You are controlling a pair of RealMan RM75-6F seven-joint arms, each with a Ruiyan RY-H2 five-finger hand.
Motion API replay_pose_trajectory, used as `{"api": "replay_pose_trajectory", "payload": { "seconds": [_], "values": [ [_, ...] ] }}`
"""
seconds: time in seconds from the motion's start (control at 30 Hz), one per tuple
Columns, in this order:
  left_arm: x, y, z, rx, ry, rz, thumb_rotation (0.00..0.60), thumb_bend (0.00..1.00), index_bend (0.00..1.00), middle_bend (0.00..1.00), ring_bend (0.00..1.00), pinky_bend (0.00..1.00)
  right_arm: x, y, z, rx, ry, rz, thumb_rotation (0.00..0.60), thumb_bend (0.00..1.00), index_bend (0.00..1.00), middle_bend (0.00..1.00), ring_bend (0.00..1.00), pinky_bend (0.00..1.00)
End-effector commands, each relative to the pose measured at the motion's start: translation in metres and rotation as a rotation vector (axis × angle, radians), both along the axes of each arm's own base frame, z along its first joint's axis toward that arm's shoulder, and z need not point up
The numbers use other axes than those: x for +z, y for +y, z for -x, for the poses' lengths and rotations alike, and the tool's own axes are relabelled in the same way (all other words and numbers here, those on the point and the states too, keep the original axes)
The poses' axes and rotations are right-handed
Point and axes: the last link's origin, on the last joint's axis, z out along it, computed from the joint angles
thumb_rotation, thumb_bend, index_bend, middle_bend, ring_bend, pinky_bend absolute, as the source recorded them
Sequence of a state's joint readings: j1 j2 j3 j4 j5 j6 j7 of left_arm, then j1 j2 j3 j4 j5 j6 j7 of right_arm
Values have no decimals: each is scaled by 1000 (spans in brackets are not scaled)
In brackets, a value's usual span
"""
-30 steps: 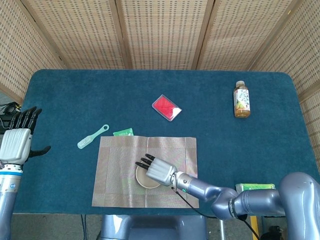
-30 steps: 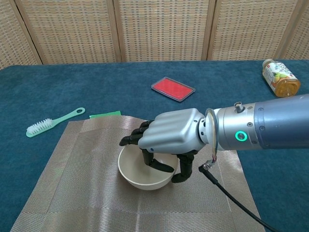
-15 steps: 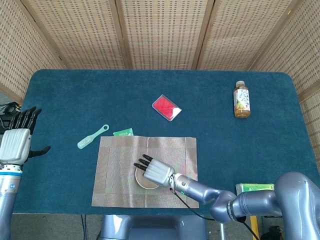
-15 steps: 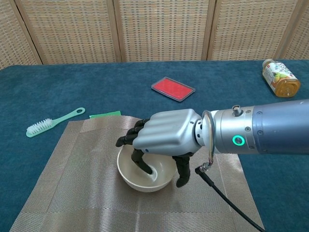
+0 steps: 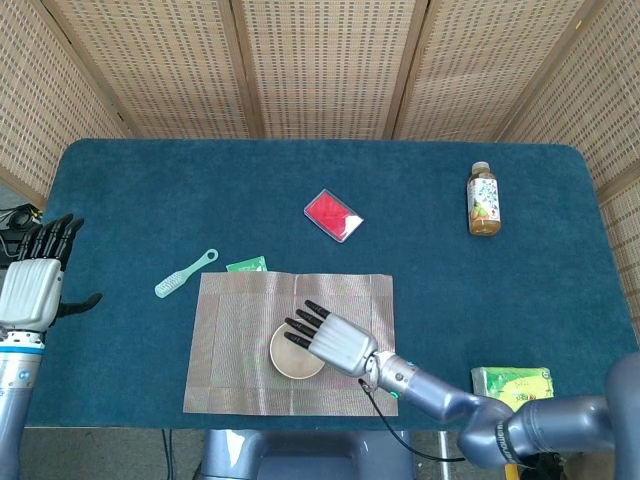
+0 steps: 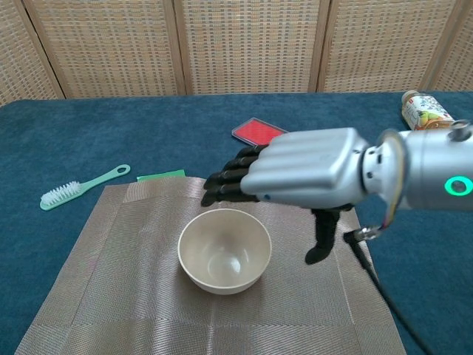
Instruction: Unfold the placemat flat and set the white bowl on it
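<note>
The brown woven placemat (image 5: 235,340) (image 6: 118,281) lies spread flat on the blue table. The white bowl (image 5: 292,355) (image 6: 225,250) stands upright on it, near its middle. My right hand (image 5: 335,340) (image 6: 307,176) hovers just above and to the right of the bowl, fingers straight and apart, holding nothing and not touching the bowl. My left hand (image 5: 35,280) is raised at the table's far left edge, fingers spread and empty; it shows only in the head view.
A mint green brush (image 5: 185,273) (image 6: 81,186) and a green packet (image 5: 246,265) (image 6: 160,176) lie left of and behind the mat. A red card case (image 5: 333,214) (image 6: 259,131) sits mid-table, a juice bottle (image 5: 483,199) (image 6: 427,118) at the far right, a green packet (image 5: 512,384) at the front right.
My right hand let go of the bowl, lifted out of it and drew back to the right with fingers straightened. The bowl stays on the mat. The left hand has not moved.
</note>
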State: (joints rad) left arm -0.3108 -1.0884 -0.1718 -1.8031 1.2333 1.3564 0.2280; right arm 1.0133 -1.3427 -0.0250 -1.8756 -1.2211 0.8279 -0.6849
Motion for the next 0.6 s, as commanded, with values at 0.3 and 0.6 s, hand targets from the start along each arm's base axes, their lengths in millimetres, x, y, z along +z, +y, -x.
{"api": "replay_pose_trajectory", "payload": {
  "seconds": [0.3,0.6],
  "values": [
    [3,-20,4,-14,4,-14,600,0,0,0,0,0,96,11,90,-64,-67,328,600,0,66,0,0,0],
    [1,-55,22,-13,8,-26,600,0,0,0,0,0,144,29,174,-346,-341,612,600,0,66,0,0,0]
  ]
}}
